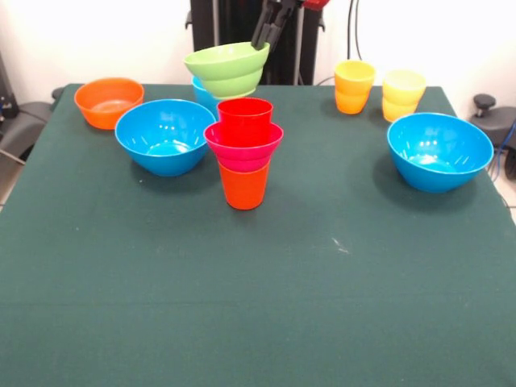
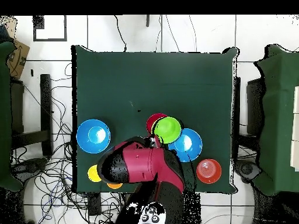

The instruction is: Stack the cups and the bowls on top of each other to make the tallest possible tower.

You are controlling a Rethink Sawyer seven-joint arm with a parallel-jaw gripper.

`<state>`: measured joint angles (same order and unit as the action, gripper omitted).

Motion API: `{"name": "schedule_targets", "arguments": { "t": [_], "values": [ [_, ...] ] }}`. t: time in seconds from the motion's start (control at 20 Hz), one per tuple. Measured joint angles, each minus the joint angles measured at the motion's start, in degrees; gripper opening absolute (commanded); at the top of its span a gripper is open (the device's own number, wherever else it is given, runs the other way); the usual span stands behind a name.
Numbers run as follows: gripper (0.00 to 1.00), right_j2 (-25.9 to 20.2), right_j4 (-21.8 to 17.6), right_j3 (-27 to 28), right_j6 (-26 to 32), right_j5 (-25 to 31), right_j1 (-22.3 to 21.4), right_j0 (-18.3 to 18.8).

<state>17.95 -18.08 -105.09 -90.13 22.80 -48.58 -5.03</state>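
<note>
On the dark green cloth table [image 1: 242,322], going from left to right in the front view, a small orange bowl [image 1: 108,101] of glossy plastic stands near the far left corner, close to the table's edge. Just to the right of it and a little nearer stands a large bright blue bowl [image 1: 165,135], round and smooth, with light spots on its inner wall. Next comes the lime-green bowl [image 1: 226,69], which is lifted and tilted above a light blue cup [image 1: 203,93] at the far side; the black gripper [image 1: 270,28] comes down from above and is closed on the far right rim of this green bowl. In the middle stands the tower [image 1: 244,153]: an orange cup [image 1: 243,187] at the bottom, a pink-red bowl [image 1: 243,147] sitting on it, and a red cup [image 1: 245,119] inside the bowl, all upright. Farther right, at the far side, a yellow-orange cup [image 1: 354,86] and a pale yellow cup [image 1: 403,94] stand side by side, apart from each other. The second large blue bowl [image 1: 439,150] stands near the right edge. The whole near half of the cloth is free, and there is a wide gap between the tower and the right blue bowl.
</note>
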Motion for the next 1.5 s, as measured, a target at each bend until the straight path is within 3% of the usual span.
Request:
{"name": "schedule_targets", "arguments": {
  "t": [0.35, 1.5],
  "values": [
    [0.0, 0.0, 0.0, 0.0, -1.3, -2.9, 0.6, -0.5],
    [0.0, 0.4, 0.0, 0.0, -2.3, -2.9, 0.6, -2.6]
  ]
}}
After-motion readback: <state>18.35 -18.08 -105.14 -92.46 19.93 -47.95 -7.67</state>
